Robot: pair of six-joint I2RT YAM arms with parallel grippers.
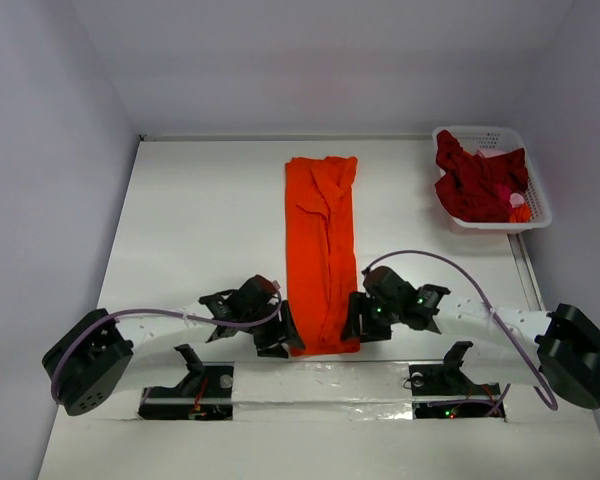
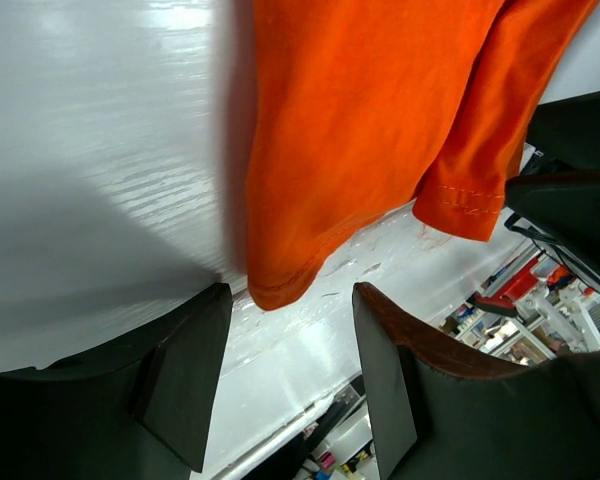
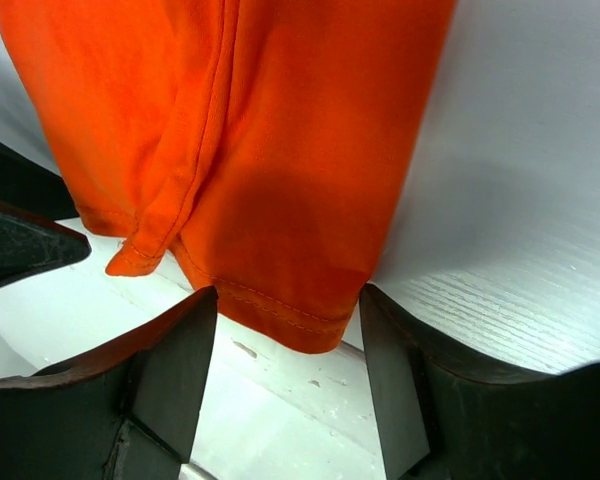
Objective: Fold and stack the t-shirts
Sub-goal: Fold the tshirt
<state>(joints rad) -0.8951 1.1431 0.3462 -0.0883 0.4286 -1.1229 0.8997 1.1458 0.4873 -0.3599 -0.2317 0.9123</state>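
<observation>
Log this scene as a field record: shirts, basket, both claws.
orange t-shirt: folded into a long narrow strip, lying flat mid-table
table: white, holds the strip and the basket
red t-shirts: crumpled heap inside the basket, not folded
basket: white lattice, far right corner of the table
left claw: open, low at the strip's near left corner
right claw: open, low at the strip's near right corner, hem at its fingertips
stack: none yet
</observation>
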